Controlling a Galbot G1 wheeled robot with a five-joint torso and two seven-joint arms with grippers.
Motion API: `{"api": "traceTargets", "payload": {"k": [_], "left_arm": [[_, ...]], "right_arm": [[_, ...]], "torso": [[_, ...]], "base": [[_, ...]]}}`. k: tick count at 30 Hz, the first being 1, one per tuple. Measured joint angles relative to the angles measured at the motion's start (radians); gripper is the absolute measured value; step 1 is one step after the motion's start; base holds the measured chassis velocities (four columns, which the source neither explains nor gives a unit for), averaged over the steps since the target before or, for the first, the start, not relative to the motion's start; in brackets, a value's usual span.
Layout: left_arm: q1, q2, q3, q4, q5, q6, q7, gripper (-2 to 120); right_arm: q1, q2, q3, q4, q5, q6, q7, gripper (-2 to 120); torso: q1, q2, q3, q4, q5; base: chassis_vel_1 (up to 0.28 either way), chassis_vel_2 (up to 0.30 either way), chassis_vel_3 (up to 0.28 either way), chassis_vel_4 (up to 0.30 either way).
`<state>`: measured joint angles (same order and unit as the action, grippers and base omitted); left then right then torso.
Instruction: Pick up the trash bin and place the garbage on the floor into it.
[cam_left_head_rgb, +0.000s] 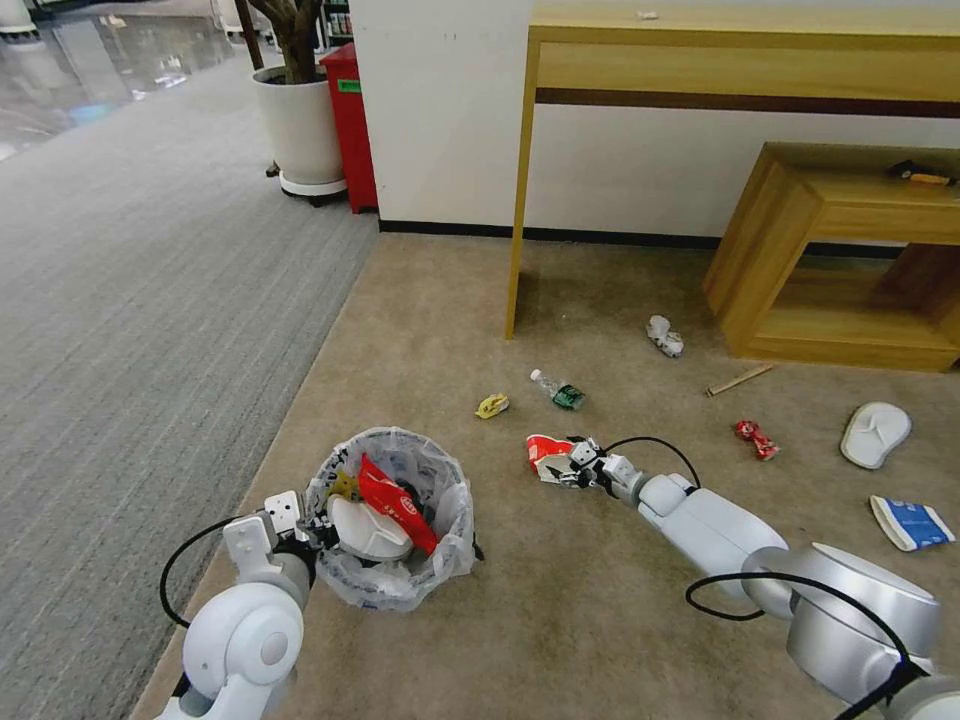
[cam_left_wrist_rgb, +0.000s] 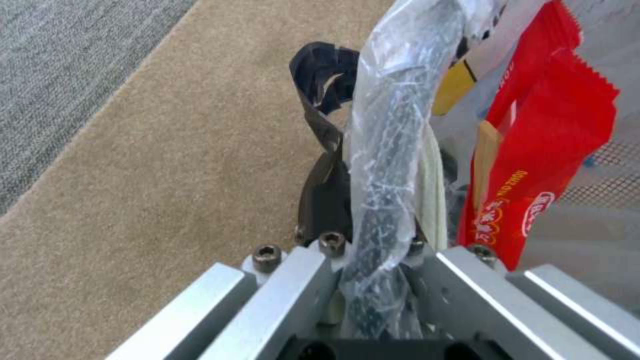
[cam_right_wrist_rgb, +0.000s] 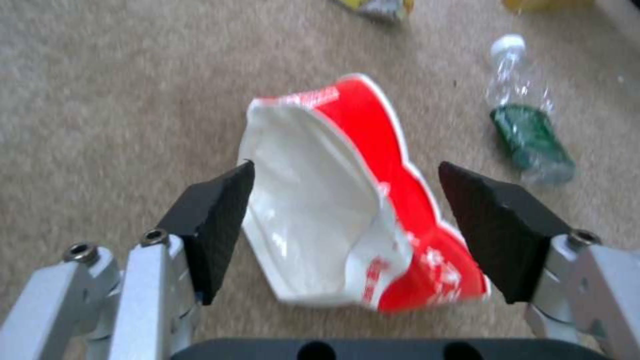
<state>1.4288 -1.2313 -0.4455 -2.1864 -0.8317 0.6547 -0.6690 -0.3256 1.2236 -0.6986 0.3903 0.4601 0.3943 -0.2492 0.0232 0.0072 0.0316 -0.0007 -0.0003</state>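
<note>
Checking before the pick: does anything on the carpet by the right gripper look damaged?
Yes. The red-and-white cup between the open jaws of the right gripper is crushed flat on the floor. The left gripper grips the trash bin rim.

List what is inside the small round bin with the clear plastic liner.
Inside the small round lined trash bin lie a white slipper, a red snack wrapper and a small yellow piece. Anything beneath them is covered. The left claw grips its rim.
</note>
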Motion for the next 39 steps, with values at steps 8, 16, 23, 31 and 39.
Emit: {"api": "traceTargets", "payload": {"k": [8,16,23,31,39], "left_arm": [[0.016,0.003,-0.006,-0.020,0.002,-0.003,0.003,0],[0.025,0.000,-0.008,-0.024,0.015,-0.011,0.011,0],[0.026,-0.006,-0.007,-0.021,0.023,-0.012,0.013,0],[0.015,-0.003,-0.005,0.024,0.032,-0.012,0.014,0],[-0.013,0.008,0.003,0.090,0.036,-0.012,0.016,0]], "right_arm": [[-0.025,0.006,0.016,-0.009,-0.004,-0.001,0.000,52],[-0.038,0.008,0.028,-0.010,-0.006,0.003,0.000,26],[-0.054,-0.002,0.037,0.001,-0.007,0.019,0.000,5],[-0.059,-0.044,0.046,0.046,-0.005,0.057,-0.014,0],[-0.057,-0.142,0.059,0.142,0.015,0.114,-0.013,0]], "torso": [[0.000,0.000,0.000,-0.0001,0.0000],[0.000,0.000,0.000,-0.0001,0.0000],[0.000,0.000,0.000,0.0000,0.0001],[0.000,0.000,0.000,0.0001,0.0004],[0.000,0.000,0.000,-0.0002,0.0001]], "base": [[0.000,0.000,0.000,0.000],[0.000,0.000,0.000,0.000],[0.000,0.000,0.000,0.000],[0.000,0.000,0.000,0.000],[0.000,0.000,0.000,0.000]]}}
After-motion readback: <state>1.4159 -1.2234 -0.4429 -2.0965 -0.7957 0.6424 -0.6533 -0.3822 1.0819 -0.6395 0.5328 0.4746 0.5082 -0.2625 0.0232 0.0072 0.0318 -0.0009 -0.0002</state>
